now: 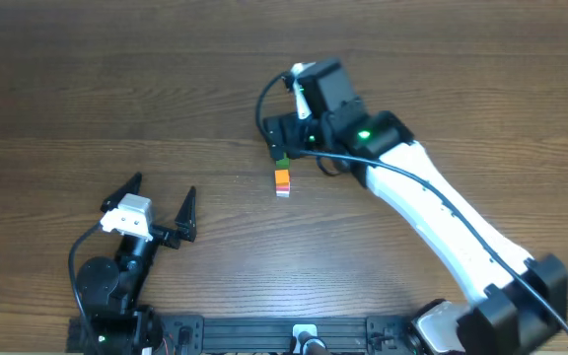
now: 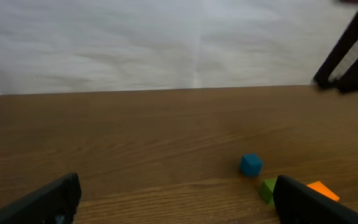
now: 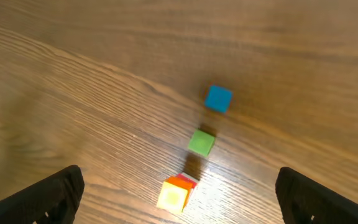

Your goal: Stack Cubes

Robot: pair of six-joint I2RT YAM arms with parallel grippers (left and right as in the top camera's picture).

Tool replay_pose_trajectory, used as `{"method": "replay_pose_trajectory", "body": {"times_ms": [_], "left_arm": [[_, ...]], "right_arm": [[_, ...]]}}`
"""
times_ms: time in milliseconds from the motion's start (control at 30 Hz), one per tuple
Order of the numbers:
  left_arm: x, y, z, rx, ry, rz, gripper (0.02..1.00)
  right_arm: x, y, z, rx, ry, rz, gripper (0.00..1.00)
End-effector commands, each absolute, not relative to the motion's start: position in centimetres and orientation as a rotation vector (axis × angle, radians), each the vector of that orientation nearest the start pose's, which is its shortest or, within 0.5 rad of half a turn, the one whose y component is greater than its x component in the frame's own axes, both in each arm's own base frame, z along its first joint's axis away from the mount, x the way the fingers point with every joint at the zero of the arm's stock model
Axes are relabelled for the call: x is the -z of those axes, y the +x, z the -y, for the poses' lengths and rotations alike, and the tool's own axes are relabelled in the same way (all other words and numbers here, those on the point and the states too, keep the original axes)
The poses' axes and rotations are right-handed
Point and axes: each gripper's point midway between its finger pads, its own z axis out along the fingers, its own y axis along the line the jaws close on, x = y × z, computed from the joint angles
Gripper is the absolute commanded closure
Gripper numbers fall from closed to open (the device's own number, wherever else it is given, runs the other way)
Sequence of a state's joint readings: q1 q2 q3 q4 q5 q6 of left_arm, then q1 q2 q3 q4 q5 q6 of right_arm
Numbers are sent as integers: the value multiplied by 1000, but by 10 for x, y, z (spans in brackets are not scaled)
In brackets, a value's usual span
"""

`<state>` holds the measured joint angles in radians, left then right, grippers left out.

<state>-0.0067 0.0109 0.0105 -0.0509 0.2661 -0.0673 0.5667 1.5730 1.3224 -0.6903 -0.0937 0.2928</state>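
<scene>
The right hand (image 3: 179,177) is hanging above the table (image 1: 461,79) with its two fingers spread wide and nothing between them. Closest beneath it, roughly centred between the fingers, the orange cube (image 3: 172,195) is sitting on top of the red cube, a sliver of which is peeking out. Just beyond that little pile, a step farther out from the hand, the green cube (image 3: 201,142) is lying loose on the wood. Farther out again along the same line, the blue cube (image 3: 218,98) is lying apart from everything. Well away from the right hand, back near its own base, the left hand (image 1: 164,187) is sitting with its fingers spread too, holding nothing. Judging from this, the stack is partly built and the work is sitting between placements, with green the likely next pick. That move is calling for the right hand to shift outward until the green cube is lying between its fingers, sink to table level, and pinch it squarely. It would then have to lift clear above the orange top before setting down, taking care not to nudge the pile standing so close by.
</scene>
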Motion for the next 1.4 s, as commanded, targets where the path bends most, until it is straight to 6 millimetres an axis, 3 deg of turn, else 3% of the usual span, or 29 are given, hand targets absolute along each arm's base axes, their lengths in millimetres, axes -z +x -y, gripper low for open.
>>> {"method": "replay_pose_trajectory", "body": {"times_ms": [33, 333, 733, 1100, 1400], "left_arm": [[-162, 240, 47, 269, 169, -1620, 20], [-162, 240, 47, 269, 169, -1620, 20], [-162, 240, 47, 269, 169, -1620, 20], [-162, 240, 47, 269, 169, -1620, 20], [-162, 240, 47, 269, 169, -1620, 20]], "right_arm": [[-146, 349, -253, -381, -320, -2632, 7], [-83, 347, -264, -210, -204, -2865, 7], [-32, 357, -255, -118, -71, -2942, 7], [-17, 370, -246, -68, -64, -2926, 20], [-17, 372, -245, -62, -69, -2919, 270]]}}
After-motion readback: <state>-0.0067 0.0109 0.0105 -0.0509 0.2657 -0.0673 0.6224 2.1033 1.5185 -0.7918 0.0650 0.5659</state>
